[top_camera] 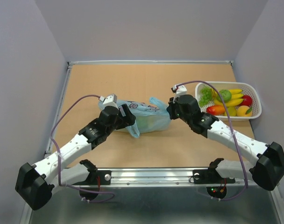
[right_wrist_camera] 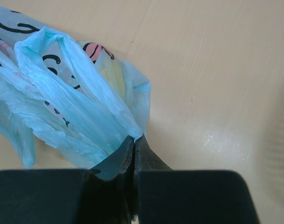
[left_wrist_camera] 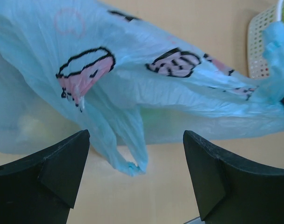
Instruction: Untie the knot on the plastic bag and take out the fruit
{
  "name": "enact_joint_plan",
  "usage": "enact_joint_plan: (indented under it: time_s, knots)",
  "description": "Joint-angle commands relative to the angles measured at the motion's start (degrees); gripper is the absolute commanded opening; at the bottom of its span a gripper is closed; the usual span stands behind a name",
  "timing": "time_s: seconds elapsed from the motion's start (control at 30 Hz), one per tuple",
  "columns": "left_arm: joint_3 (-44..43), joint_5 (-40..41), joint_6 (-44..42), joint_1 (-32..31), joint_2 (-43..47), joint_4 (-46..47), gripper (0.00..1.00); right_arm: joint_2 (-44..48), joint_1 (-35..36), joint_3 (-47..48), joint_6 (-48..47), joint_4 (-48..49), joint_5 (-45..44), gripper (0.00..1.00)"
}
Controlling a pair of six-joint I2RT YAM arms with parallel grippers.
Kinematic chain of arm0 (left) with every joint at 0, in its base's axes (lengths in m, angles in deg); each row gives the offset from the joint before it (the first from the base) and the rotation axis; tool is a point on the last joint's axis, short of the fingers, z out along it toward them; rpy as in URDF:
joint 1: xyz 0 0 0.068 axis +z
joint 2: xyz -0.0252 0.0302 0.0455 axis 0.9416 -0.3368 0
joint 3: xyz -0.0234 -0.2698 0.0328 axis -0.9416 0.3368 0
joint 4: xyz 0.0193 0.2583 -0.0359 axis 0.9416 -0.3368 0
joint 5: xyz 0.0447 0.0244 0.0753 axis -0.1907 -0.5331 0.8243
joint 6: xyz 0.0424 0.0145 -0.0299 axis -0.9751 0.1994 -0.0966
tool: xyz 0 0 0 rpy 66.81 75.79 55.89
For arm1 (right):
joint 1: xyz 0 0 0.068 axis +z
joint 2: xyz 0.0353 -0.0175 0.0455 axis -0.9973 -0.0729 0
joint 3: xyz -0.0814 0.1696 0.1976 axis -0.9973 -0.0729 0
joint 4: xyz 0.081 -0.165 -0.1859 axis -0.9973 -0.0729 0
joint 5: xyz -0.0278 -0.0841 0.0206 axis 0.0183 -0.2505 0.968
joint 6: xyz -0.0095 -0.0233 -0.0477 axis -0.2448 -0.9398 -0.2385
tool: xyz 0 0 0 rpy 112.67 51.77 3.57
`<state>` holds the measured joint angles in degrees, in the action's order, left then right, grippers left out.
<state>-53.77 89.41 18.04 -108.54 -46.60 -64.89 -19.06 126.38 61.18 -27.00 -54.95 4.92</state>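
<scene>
On the table (top_camera: 132,81), plastic bag (top_camera: 149,119) sags, perhaps untied.

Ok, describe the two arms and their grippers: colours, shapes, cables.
Both the left arm and right arm have white links dotted with small holes, and bulky black joints. A thin purple cable loops along each to a small white wrist camera. The left gripper and right gripper have matte black, wedge-shaped fingers.
</scene>
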Motion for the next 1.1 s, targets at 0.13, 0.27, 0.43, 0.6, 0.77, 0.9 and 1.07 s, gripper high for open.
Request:
enact_joint_plan:
  time_s: [0.13, 0.27, 0.43, 0.6, 0.77, 0.9, 1.07]
  knots:
    - [8.27, 14.39, 11.16, -1.16, 4.16, 9.86, 0.80, -0.87, -0.21, 4.79, -1.26, 3.86, 1.43, 0.01]
    - [8.90, 14.94, 12.13, -0.98, 1.36, 14.52, 0.79, -1.23, -0.21, 4.97, -1.26, 3.86, 2.22, 0.01]
    - [9.25, 17.31, 13.27, -0.98, -4.36, 17.87, 0.74, -0.61, -0.21, 4.97, -1.26, 3.86, 1.52, 0.01]
    - [8.99, 20.29, 11.78, -0.72, -5.94, 19.64, 0.33, -0.87, -0.21, 4.88, -2.40, 3.86, -1.28, 0.01]
    - [2.25, 20.48, -1.26, 5.14, -3.84, 13.85, 0.00, -3.06, -1.00, 6.54, -6.61, 3.77, -11.19, 0.01]
    - [-8.82, 10.66, -16.41, 18.12, -4.09, 8.57, 0.00, -7.10, -7.67, 10.58, -5.13, 3.77, -13.33, 0.01]
    - [-31.29, 3.34, -28.20, 25.82, -11.82, -10.28, 0.00, -11.85, -14.36, 17.35, -0.91, 3.15, -13.59, 0.01]
